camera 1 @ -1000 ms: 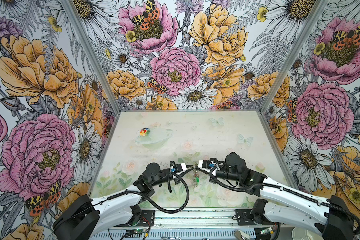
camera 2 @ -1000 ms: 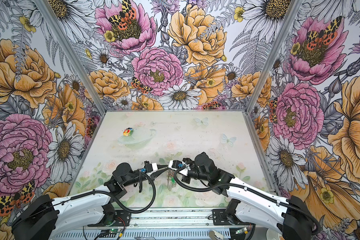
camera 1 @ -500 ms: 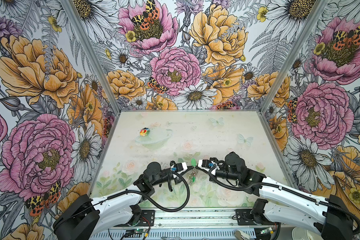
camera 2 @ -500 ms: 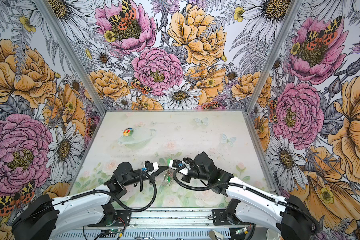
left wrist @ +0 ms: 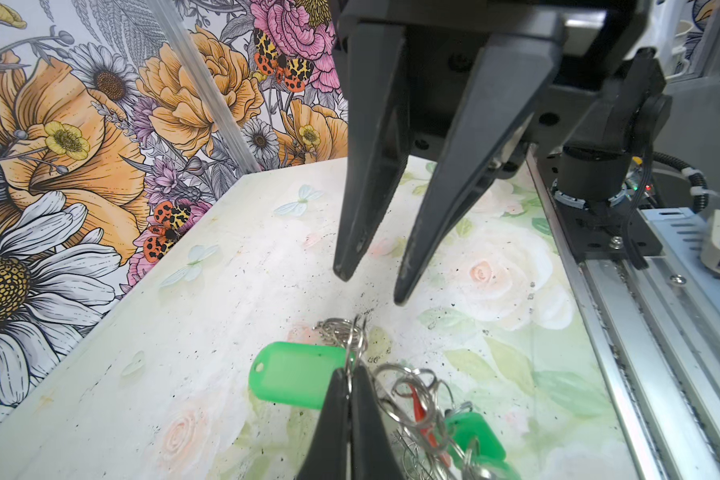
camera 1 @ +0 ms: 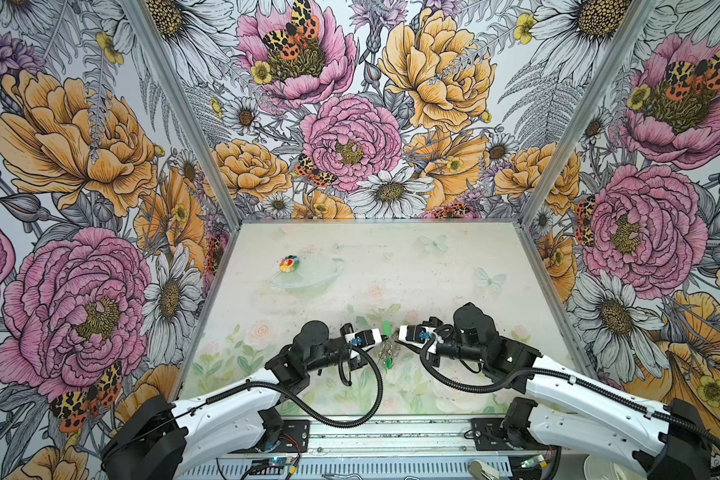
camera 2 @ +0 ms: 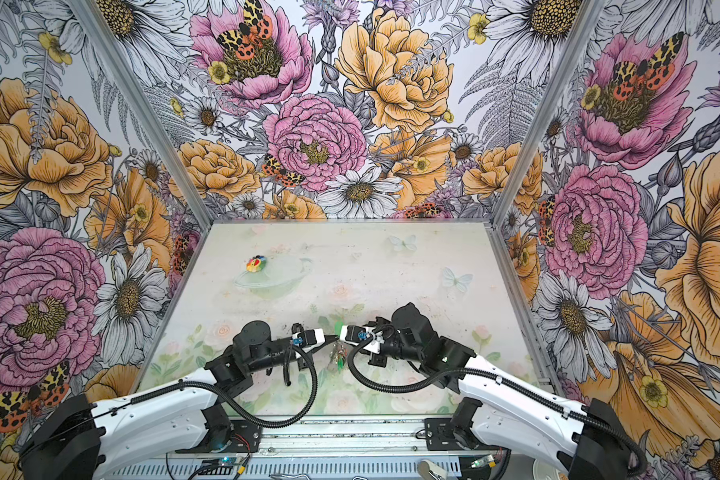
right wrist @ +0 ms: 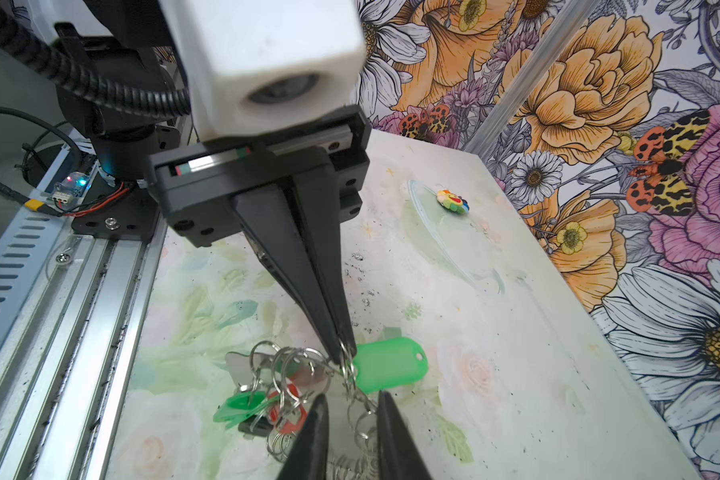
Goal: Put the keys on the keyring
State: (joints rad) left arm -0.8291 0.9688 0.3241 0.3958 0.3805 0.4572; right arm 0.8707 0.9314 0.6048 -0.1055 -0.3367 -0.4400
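Observation:
My left gripper is shut on one silver wire loop of the keyring, a tangle of silver rings hanging from its tips. One green-headed key sticks out sideways from the pinched loop. Another green key hangs lower in the bunch beside a red piece. My right gripper faces it tip to tip and is open. A few loose loops hang in its gap, touching neither finger. In both top views the bunch hangs between the two grippers near the table's front.
A round multicoloured toy lies at the back left of the pale floral table. Flower-printed walls enclose three sides. The metal rail with both arm bases runs along the front edge.
My right gripper has opened and let go of the bunch. The left gripper stays shut on its loop, and a green key now sticks up above the grippers.

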